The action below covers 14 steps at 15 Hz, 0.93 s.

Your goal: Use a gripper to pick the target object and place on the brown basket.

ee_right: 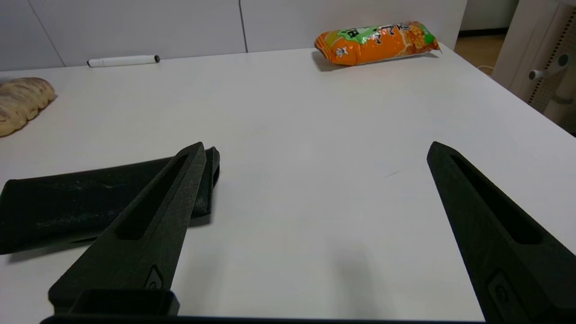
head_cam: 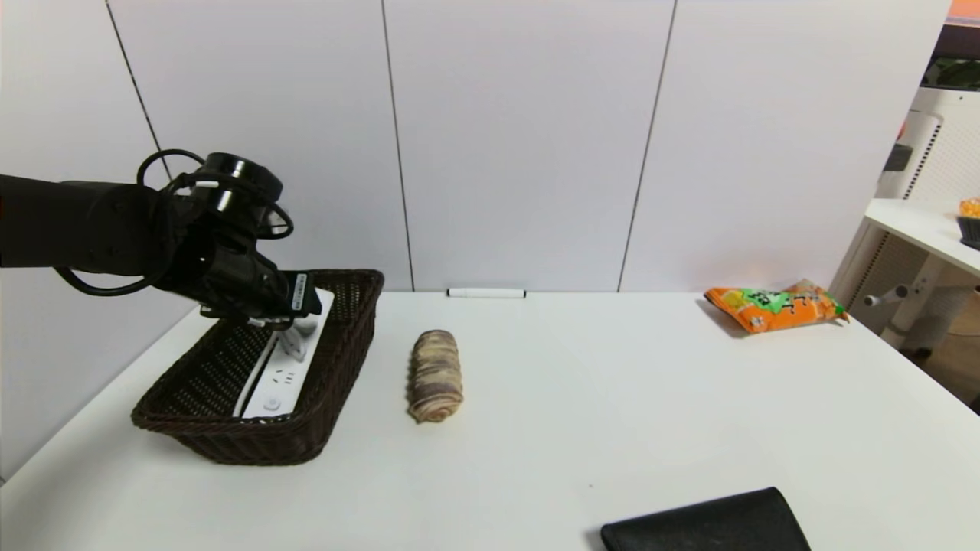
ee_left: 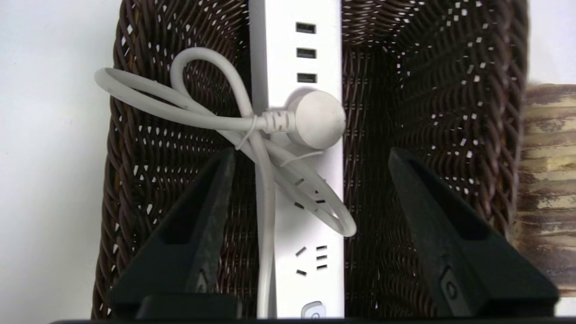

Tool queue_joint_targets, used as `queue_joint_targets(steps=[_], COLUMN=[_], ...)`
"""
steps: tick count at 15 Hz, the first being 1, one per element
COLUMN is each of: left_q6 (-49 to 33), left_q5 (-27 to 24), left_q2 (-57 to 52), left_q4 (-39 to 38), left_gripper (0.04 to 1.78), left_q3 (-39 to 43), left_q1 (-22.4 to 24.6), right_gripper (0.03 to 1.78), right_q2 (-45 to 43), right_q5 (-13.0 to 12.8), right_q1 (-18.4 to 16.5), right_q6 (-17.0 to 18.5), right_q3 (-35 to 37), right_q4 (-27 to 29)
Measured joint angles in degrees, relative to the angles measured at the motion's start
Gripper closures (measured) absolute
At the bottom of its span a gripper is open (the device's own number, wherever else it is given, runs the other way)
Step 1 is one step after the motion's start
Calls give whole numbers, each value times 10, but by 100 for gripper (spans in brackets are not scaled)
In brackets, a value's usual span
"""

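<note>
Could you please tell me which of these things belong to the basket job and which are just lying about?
Job: left gripper, open above the power strip lying in the brown basket.

Lying about: bread roll, marker pen, orange snack bag, black pouch, idle right gripper.

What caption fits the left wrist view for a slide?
Open left gripper above the white power strip lying inside the brown basket.

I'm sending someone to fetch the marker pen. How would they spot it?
Look to the white table's far edge, against the wall. The marker pen lies flat there, behind the bread roll: slim, white, with dark ends, the thinnest thing there.
</note>
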Motion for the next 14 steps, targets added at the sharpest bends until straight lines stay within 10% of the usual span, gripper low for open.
queue_joint_targets(steps=[6, 14], left_q6=[95, 156], left_q5=[0, -1], left_q2=[-133, -509], left_q4=[-27, -248], left_gripper=[31, 18], left_q3=[89, 541], left_q1=[-14, 11], right_gripper=[11, 11], right_q2=[0, 0], right_q5=[0, 0], right_q1=[0, 0], right_q6=[0, 0], right_q3=[0, 0], right_q4=[0, 0])
